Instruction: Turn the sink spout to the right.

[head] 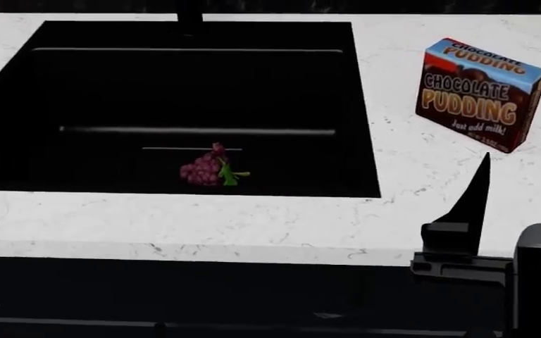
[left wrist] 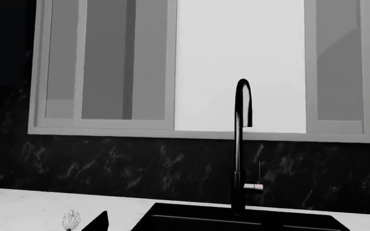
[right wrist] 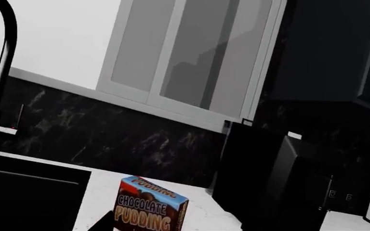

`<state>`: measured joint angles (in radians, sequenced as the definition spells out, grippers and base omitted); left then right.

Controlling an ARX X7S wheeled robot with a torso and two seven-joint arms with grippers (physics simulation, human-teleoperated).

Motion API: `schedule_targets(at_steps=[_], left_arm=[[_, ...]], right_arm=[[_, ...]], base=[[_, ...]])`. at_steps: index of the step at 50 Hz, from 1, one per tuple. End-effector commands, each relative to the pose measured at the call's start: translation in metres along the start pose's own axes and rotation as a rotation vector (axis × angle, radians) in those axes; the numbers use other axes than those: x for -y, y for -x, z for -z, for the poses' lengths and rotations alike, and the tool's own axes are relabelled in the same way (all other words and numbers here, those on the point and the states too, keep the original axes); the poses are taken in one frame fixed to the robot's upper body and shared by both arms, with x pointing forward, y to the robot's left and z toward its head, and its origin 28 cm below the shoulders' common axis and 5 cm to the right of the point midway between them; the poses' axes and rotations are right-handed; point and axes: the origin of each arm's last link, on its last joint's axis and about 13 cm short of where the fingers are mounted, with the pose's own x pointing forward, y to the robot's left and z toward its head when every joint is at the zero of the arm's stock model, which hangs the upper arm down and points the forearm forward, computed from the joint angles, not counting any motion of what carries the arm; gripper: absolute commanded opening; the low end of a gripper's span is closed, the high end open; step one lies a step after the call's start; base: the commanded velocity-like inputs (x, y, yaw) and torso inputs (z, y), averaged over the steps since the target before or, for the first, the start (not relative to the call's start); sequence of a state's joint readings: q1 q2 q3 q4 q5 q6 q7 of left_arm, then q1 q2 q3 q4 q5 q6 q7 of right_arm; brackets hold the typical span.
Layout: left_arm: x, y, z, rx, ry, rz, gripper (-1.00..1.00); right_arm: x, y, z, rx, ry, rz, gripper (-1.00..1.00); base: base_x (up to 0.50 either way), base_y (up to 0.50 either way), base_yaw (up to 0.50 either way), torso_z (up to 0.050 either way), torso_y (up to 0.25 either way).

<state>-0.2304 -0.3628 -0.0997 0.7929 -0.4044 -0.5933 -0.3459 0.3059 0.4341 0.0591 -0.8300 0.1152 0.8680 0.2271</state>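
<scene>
The sink spout [left wrist: 239, 144] is a slim black tube that rises from the back rim of the sink [left wrist: 191, 219] and arches at the top against the bright window. It also shows in the right wrist view [right wrist: 2, 72], and only its base shows in the head view [head: 189, 15]. The black basin [head: 110, 84] is set in white marbled stone. Both grippers are well short of the spout. A fingertip [left wrist: 99, 222] of my left gripper shows over the counter. A finger [head: 477, 201] of my right gripper stands at the front right, also in the right wrist view [right wrist: 101, 223]. Both look open and empty.
A small silver lever [left wrist: 254, 186] sits to the right of the spout's base. A bunch of grapes [head: 205, 170] lies in the basin. A chocolate pudding box [head: 480, 95] stands on the counter to the right. A whisk [left wrist: 71, 220] lies left of the sink. A black appliance [right wrist: 269, 183] stands far right.
</scene>
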Motion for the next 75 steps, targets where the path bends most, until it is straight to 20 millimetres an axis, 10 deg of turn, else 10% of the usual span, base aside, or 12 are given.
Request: schedule_targets(at_steps=[1,75], left_arm=[[0.0006,0.0006,-0.0007,0.003,0.001,0.010,1.00],[0.0006,-0.0019,-0.0043,0.011,0.000,0.013,1.00]], right_arm=[[0.0002,-0.0003,-0.0008,0.002,-0.002,0.002,1.00],[0.0025,0.0036,0.0000,0.003,-0.027,-0.005,1.00]], base=[[0.04,0.21,0.00,0.000,0.000],[0.24,0.23,0.00,0.000,0.000]])
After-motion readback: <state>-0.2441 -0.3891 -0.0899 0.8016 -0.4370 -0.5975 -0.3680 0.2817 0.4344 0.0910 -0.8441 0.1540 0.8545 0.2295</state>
